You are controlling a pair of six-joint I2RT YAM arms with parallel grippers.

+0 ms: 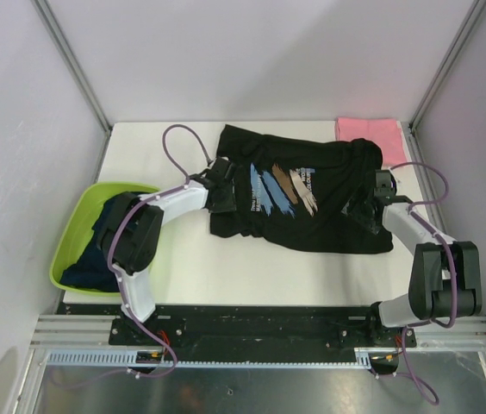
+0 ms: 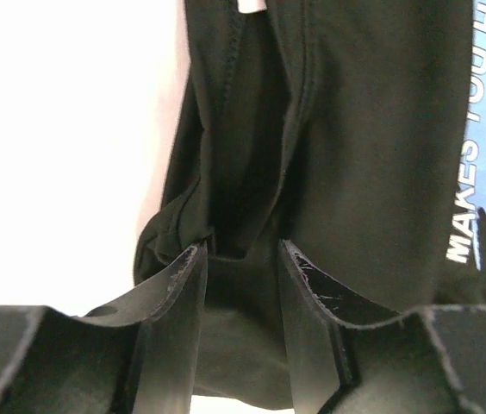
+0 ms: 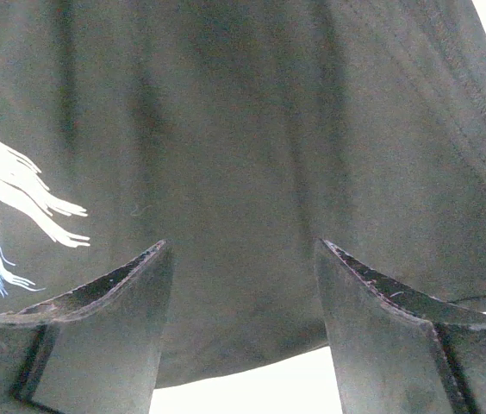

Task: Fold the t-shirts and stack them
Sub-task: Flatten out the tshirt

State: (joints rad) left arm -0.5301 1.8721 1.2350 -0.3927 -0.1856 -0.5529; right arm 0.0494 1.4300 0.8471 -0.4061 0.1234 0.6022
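The black t-shirt (image 1: 312, 207) with brush-stroke print lies spread across the middle of the table. My left gripper (image 1: 221, 185) is at its left edge. In the left wrist view its jaws (image 2: 241, 248) stand apart over a bunched fold of black cloth (image 2: 243, 155), which fills the gap between them. My right gripper (image 1: 372, 211) is over the shirt's right side. In the right wrist view it (image 3: 243, 246) is open, with flat black cloth (image 3: 226, 129) beneath it. A folded pink t-shirt (image 1: 370, 131) lies at the back right. Dark navy t-shirts (image 1: 96, 250) sit crumpled in the basin.
The lime-green basin (image 1: 75, 241) hangs at the table's left edge beside my left arm. White tabletop (image 1: 165, 147) shows to the left of the black shirt and along its near side. Grey walls and metal posts enclose the back and both sides.
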